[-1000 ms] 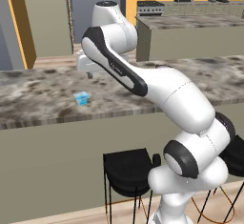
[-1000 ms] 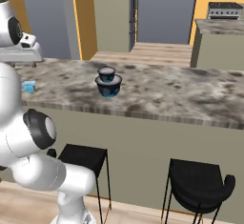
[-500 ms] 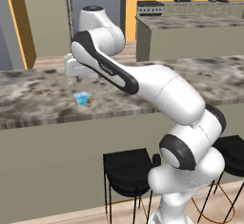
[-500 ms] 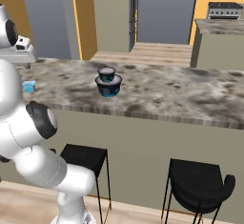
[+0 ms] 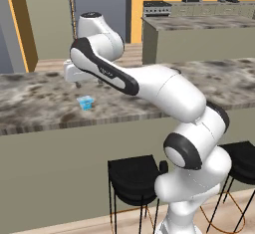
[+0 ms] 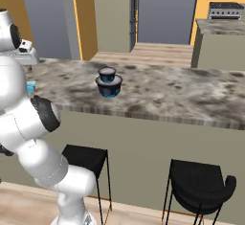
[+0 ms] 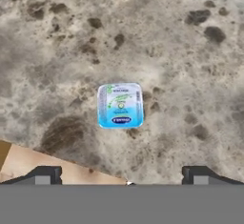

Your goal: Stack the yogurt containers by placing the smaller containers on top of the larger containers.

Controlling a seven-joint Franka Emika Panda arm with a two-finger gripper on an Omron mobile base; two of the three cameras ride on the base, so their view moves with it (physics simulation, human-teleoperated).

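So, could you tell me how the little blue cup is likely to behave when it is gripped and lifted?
The blue cup looks tiny and translucent, so probably very light with thin walls that may flex under a hard squeeze. Its squarish, low shape suggests it should not roll or tip readily. The flat sides should suit the open end effector above it.

light-blue yogurt cup [image 7: 120, 105] upright on marble counter [image 7: 190, 51] | gripper [image 7: 121, 175] wide apart, empty
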